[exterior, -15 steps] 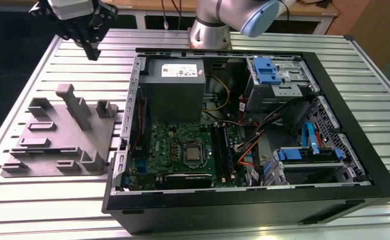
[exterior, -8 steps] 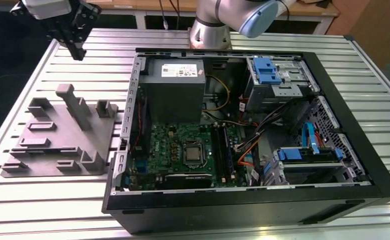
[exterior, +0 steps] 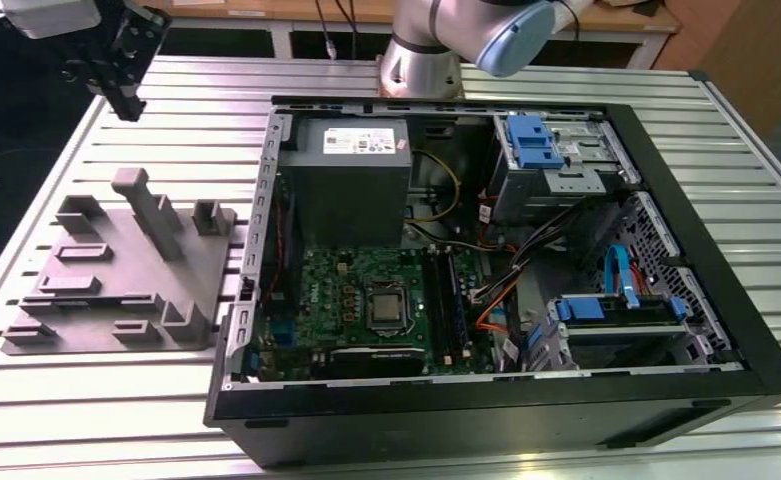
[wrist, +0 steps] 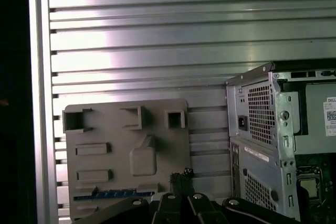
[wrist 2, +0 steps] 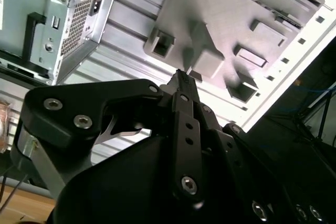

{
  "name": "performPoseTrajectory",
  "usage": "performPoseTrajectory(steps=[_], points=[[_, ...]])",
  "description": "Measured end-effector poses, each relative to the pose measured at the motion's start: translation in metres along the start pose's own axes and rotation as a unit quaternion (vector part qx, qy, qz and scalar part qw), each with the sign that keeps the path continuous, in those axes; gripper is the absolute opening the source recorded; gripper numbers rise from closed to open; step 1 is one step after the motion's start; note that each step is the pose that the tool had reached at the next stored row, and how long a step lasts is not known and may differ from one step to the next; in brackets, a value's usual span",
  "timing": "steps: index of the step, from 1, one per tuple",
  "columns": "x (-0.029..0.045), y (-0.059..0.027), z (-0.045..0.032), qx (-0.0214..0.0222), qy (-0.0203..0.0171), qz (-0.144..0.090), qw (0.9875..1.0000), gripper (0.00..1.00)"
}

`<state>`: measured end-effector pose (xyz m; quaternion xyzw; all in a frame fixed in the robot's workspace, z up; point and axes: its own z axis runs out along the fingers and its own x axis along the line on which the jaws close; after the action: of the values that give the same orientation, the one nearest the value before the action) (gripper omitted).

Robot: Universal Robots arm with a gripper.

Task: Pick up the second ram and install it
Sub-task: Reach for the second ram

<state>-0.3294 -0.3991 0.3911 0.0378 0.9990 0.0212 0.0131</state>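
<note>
The second ram [wrist: 113, 194] is a thin dark blue strip lying along one edge of the grey holder block [wrist: 126, 145]. In the exterior view that holder block [exterior: 123, 270] sits on the slatted table at the exterior view's left of the open computer case [exterior: 497, 260]. My gripper [exterior: 126, 105] hangs high above the table's far left corner, well clear of the block. In both wrist views the black fingertips [wrist: 181, 174] meet with nothing between them, so the gripper [wrist 2: 182, 77] is shut and empty. The green motherboard [exterior: 363, 300] lies inside the case.
The case holds a grey power supply [exterior: 350, 170], blue drive brackets [exterior: 537, 140], loose cables [exterior: 510, 270] and black slot rails [exterior: 446, 310] beside the processor. The holder block carries several upright posts [exterior: 143, 205]. Bare ribbed table [exterior: 163, 110] lies under the gripper.
</note>
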Motion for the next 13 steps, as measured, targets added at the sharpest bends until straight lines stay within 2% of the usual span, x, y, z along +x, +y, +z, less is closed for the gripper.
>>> performPoseTrajectory(steps=[7, 13], points=[[0.0149, -0.0051, 0.0012, 0.0009, -0.0001, 0.000, 1.0000, 0.10], [0.0178, -0.0076, 0.0017, 0.0020, -0.0002, 0.000, 1.0000, 0.10]])
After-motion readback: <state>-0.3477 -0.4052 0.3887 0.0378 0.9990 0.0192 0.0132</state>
